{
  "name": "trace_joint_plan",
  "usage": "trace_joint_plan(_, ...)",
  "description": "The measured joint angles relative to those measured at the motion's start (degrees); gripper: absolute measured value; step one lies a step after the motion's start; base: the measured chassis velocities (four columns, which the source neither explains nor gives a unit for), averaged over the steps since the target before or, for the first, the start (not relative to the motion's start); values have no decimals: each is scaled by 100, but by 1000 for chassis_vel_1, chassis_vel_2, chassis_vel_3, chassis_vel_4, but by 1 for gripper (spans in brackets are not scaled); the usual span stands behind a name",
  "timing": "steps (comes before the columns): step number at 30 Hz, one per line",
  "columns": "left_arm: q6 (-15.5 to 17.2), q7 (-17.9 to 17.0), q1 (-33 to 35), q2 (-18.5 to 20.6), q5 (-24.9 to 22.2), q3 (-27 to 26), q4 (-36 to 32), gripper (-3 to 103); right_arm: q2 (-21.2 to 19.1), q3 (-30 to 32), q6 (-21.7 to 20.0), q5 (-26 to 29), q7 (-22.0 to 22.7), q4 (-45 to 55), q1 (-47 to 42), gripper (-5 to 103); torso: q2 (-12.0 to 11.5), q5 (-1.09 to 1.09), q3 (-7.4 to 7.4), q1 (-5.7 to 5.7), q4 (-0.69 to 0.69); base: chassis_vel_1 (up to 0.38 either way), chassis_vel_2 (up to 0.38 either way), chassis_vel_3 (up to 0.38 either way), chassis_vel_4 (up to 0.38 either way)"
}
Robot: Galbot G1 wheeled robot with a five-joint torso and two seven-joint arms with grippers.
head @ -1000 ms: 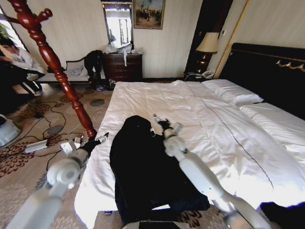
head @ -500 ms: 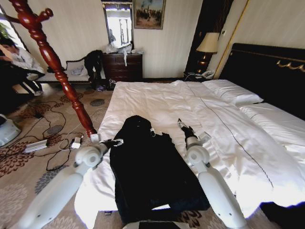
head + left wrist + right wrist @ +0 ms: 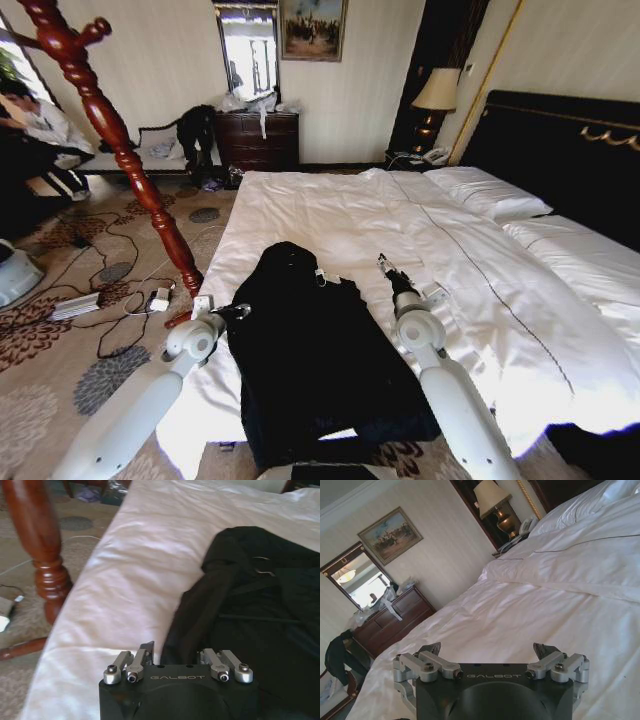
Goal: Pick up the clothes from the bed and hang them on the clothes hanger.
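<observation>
Both arms have dropped and spread to bracket the black jacket lying flat on the bed, left end effector closing and right end effector spread wide, so a grab looks close, coat stand unused.

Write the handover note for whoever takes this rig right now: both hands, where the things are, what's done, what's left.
Left hand: closing, at the jacket's left edge near the bedside.
Right hand: open, empty, over the white duvet just right of the jacket.
Black jacket: lying flat on the bed at its foot end, not gripped.
Coat stand: on the carpet left of the bed, no garment visible on the part in view.
Done: both hands placed either side of the jacket.
Left: grasp it, lift it, hang it on the stand.
</observation>
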Motion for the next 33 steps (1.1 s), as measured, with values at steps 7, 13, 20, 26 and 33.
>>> trace_joint_plan(7,-103,102,184,106,164,-356,135,16,58,-58,0,-17,2,-37,-63,100,0,-1,0,0,-1,0,0,0,0)
trace_joint_plan(13,-140,176,149,235,152,-557,282,1,86,-92,3,-22,2,-59,-72,100,0,0,0,0,-1,0,0,0,0)
trace_joint_plan(20,-189,189,79,204,152,-609,323,0,94,-98,14,-28,2,-73,-90,100,0,0,0,0,1,0,0,0,0)
trace_joint_plan(26,-211,171,-67,135,397,-608,377,0,56,-66,22,-35,2,-73,-164,100,0,0,0,0,-1,0,0,0,0)
trace_joint_plan(33,-373,118,-207,76,293,-725,487,0,51,-62,33,-41,0,-81,-203,100,0,0,0,0,0,0,0,0,0)
